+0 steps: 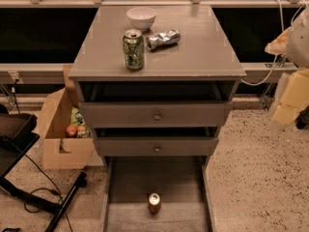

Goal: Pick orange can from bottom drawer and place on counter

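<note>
Camera view: orange can [154, 202] upright on floor of pulled-out bottom drawer [145, 178], midway across. Counter [203, 52] holds green can [133, 50], crushed can [163, 38], bowl [141, 17]. Gripper [291, 98] at right edge, well apart from orange can; holds nothing visible, opening cannot be told

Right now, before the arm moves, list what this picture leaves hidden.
Camera view throughout.
1. Gripper: at the right edge, blurred and cut by the frame.
2. Bottom drawer: its front end is cut by the lower edge.
3. Upper drawers: insides hidden under the counter and in shadow.
4. Orange can: markings too small to read.
</note>
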Tool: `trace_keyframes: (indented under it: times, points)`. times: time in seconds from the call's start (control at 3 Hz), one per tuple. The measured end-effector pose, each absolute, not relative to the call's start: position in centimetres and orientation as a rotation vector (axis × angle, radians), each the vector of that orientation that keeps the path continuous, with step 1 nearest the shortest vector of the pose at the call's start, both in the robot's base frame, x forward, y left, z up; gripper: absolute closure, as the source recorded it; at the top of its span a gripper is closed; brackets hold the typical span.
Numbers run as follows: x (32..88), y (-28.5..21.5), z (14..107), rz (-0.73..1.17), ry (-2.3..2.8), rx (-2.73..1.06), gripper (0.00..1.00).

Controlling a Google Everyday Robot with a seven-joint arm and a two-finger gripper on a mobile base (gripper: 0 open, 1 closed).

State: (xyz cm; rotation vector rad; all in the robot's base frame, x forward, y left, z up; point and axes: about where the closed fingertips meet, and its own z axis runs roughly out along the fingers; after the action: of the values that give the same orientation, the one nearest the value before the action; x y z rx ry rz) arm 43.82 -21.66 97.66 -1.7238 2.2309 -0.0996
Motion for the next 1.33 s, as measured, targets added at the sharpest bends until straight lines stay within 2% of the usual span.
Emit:
trace_keyframes:
  times: [0.67, 1.33]
  points:
    - [44.2, -22.0, 96.2, -0.048, 2.188, -1.675, 0.00]
    - [42.2, -19.7, 79.1, 0.412, 1.990, -1.543, 0.00]
